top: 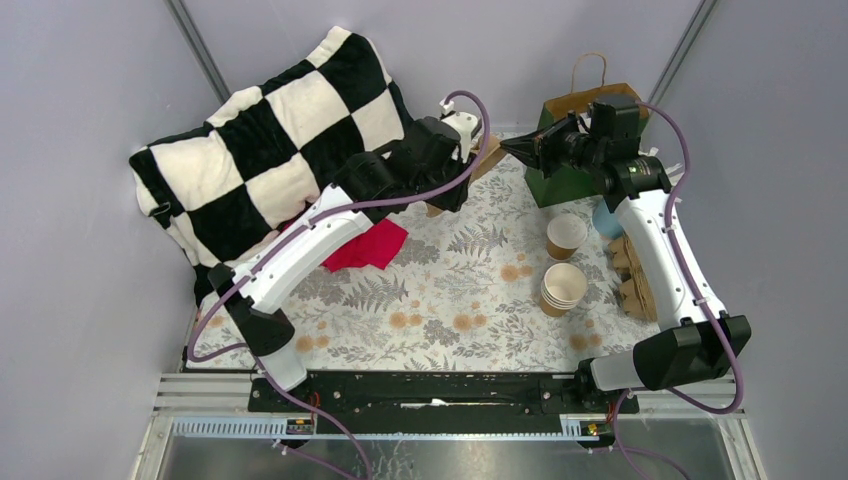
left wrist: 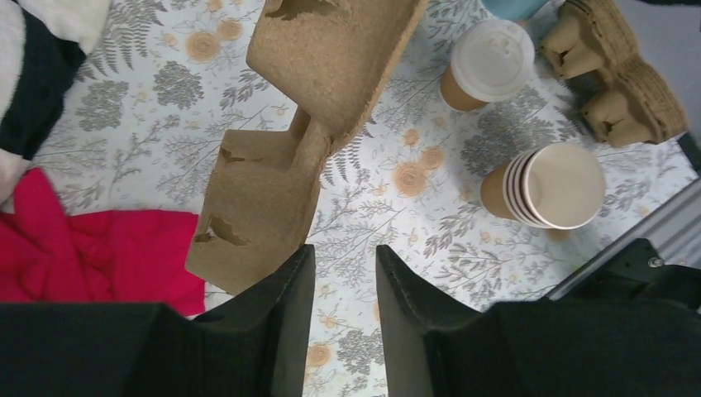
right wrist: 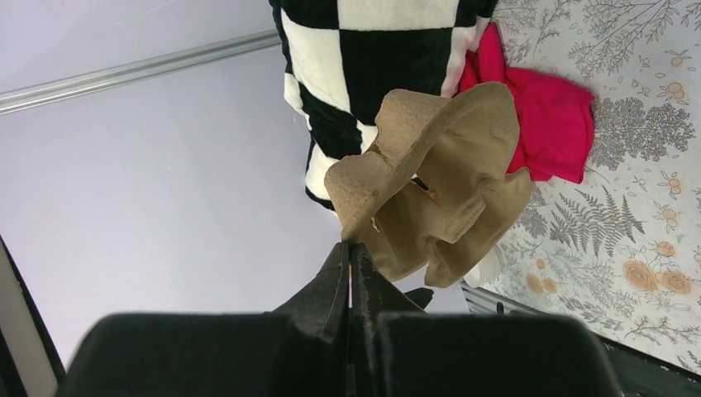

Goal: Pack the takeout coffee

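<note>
Right gripper (right wrist: 351,248): my jaws are fully closed, pinching the thin rim of the tan moulded cardboard cup carrier (right wrist: 430,186), which hangs clear of the table from that one edge.

Left gripper (left wrist: 345,255): my jaws stand partly apart with only bare fern-printed tablecloth (left wrist: 397,273) in the gap. They grip nothing. The carrier's lower corner lies just beside the outer face of one finger, not between the two.

Takeout coffee (left wrist: 494,59), a small brown kraft paper cup with a white plastic lid: upright on the table at the upper right of the left wrist view, apart from both grippers and not yet in the carrier. The stack of lidless brown paper cups (left wrist: 555,186) stands near it, lower in the frame.

Hazards:
- If the left jaws close here, they would probably close on air, because the carrier sits outside them.
- The pulp already shows ragged tears, so a pull against the right-hand pinch may rip the rim or let it slip out.
- A swinging carrier could tip the coffee.

Pose: in the top view the left arm reaches diagonally to the upper centre. The right arm runs up the right side and turns left at the wrist, so its jaws point at the left gripper.
</note>
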{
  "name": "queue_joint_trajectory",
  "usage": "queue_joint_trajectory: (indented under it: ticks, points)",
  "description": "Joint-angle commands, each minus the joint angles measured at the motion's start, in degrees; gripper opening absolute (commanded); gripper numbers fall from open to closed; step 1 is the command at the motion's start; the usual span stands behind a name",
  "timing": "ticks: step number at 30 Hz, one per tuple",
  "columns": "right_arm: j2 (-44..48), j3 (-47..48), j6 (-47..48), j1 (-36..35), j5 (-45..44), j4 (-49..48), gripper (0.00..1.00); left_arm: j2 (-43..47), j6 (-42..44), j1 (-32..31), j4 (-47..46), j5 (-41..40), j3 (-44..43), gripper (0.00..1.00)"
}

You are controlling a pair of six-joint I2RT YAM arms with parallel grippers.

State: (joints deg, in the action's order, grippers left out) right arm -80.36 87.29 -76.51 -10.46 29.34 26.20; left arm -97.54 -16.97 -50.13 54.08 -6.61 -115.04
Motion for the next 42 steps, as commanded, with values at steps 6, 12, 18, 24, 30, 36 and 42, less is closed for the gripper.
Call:
queue_joint_trajectory:
  ticks: [6,12,18,24,30,36,42]
  points:
    - [2.4,-1.0,-1.7,-0.4,1.5,-2.5,0.00,5.1,0.1,-1.5,1.0,-12.1,3.4,0.47]
    - [2.8,-1.3,-2.2,-0.4,1.2,-2.8,0.00,3.0,0.6,-1.5,2.0,-12.7,2.6,0.41]
    - [3.0,-2.4,-3.3,-0.4,1.2,-3.5,0.00,0.4,1.6,-1.7,3.3,-11.6,1.7,0.33]
    - [2.5,-2.6,-4.4,-0.5,1.3,-4.0,0.00,-0.6,4.1,-1.8,3.4,-13.5,1.4,0.31]
    - [2.4,-2.9,-3.5,-0.5,1.8,-4.2,0.00,-1.9,5.5,-1.7,3.8,-15.3,0.1,0.01]
    - [3.7,1.4,22.5,-0.4,-2.1,11.5,0.56,0.7,4.6,-1.2,4.0,-15.9,2.2,0.00]
    - [10.9,9.0,48.5,0.2,-33.7,35.9,0.66,5.2,3.8,2.3,4.1,-15.7,8.5,0.00]
